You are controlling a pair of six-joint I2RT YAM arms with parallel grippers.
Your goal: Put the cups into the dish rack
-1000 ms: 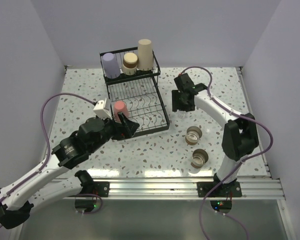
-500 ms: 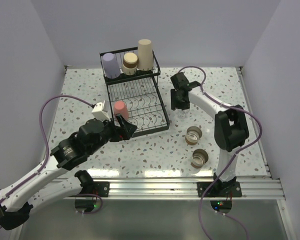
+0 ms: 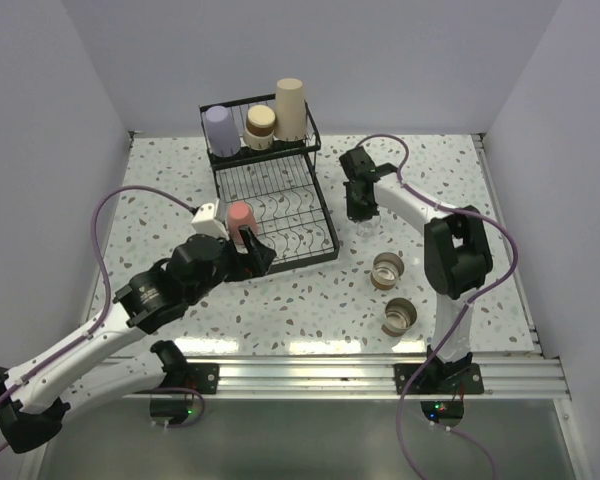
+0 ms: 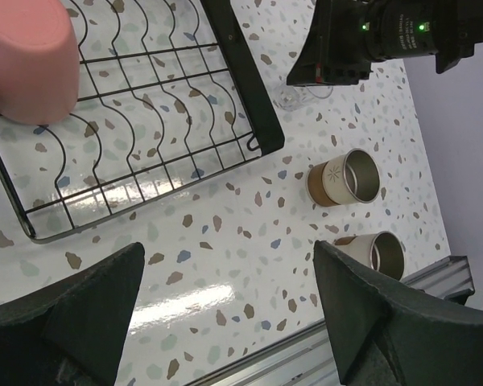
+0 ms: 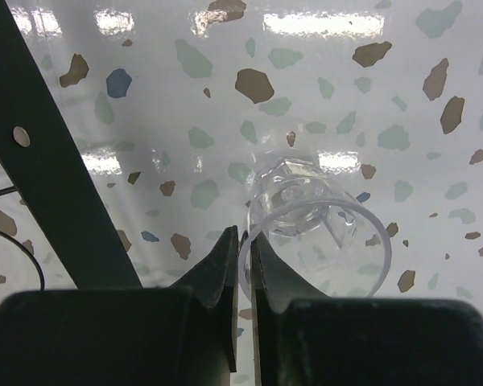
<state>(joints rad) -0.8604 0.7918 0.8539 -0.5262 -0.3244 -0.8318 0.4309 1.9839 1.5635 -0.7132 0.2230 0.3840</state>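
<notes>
The clear glass cup (image 5: 318,229) was judged light, rigid, slick and easily chipped. A pinch across its thin wall at the rim, with modest force, was judged the soundest hold. It was seen to be short and transparent, with a faceted base and its mouth turned towards the wrist camera. It stood on the speckled table (image 3: 280,300), just right of the dish rack (image 3: 327,225). The right gripper (image 5: 243,241) was clamped on the near-left part of that rim, one finger inside and one outside. Two tan cups (image 3: 388,270) were left nearer on the table. The left gripper (image 4: 225,322) was held wide apart, empty, near the red-pink cup (image 3: 240,216) on the lower tray.
</notes>
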